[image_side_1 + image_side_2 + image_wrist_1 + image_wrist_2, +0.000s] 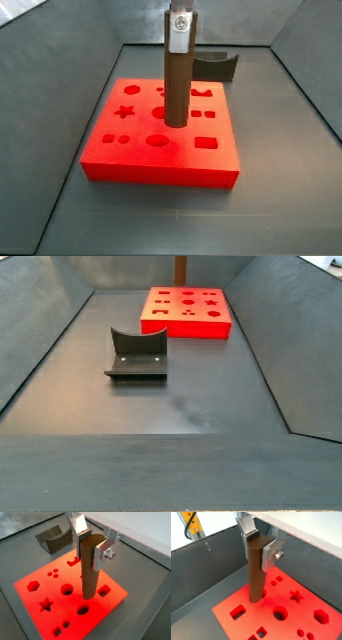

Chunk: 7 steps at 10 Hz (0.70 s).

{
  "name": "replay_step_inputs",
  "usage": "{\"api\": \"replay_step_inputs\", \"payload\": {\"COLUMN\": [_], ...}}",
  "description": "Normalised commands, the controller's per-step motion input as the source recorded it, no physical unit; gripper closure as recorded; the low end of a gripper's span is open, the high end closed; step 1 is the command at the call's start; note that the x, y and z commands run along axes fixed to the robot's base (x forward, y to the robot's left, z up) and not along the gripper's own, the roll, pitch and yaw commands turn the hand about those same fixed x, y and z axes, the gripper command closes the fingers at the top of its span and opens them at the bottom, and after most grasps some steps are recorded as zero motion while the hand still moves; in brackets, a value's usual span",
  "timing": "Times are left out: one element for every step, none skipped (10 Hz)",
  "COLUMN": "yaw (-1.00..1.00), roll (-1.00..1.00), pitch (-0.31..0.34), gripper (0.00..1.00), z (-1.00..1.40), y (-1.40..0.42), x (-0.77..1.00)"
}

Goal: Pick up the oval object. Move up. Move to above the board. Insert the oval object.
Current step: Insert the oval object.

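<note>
The oval object (89, 567), a tall dark-brown peg, hangs upright with my gripper (90, 544) shut on its top end; the silver fingers (270, 552) press on both sides. Both wrist views show it over the board (40, 577), a flat bright red block with darker shaped holes. In a side view the oval object (175, 85) stands over the middle of the board (147, 165), its lower end clear above the top face. That end has not entered a hole. The gripper (181, 25) sits at the top edge. From the far side view only a thin strip of the oval object (182, 271) shows above the board (187, 326).
The dark fixture (214, 65) stands on the grey floor just behind the board, and in another side view the fixture (138, 354) is nearer the camera than the board. Sloped grey walls (274, 346) enclose the floor on all sides.
</note>
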Motion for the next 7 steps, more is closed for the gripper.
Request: {"api": "replay_step_inputs", "payload": {"yaw": [0.0, 0.07, 0.07, 0.05, 0.06, 0.07, 0.09], "roll": [0.0, 0.1, 0.15, 0.01, 0.01, 0.0, -0.02], "pitch": [0.0, 0.006, 0.001, -0.037, -0.051, -0.083, -0.086], "gripper": [1.0, 1.0, 1.0, 1.0, 1.0, 1.0, 1.0], "z": [0.0, -0.15, -0.27, -0.25, -0.22, -0.24, -0.11], "y": [0.0, 0.0, -0.07, -0.12, -0.18, -0.21, 0.0], "x": [0.03, 0.0, -0.27, -0.03, 0.0, 0.0, 0.0]}}
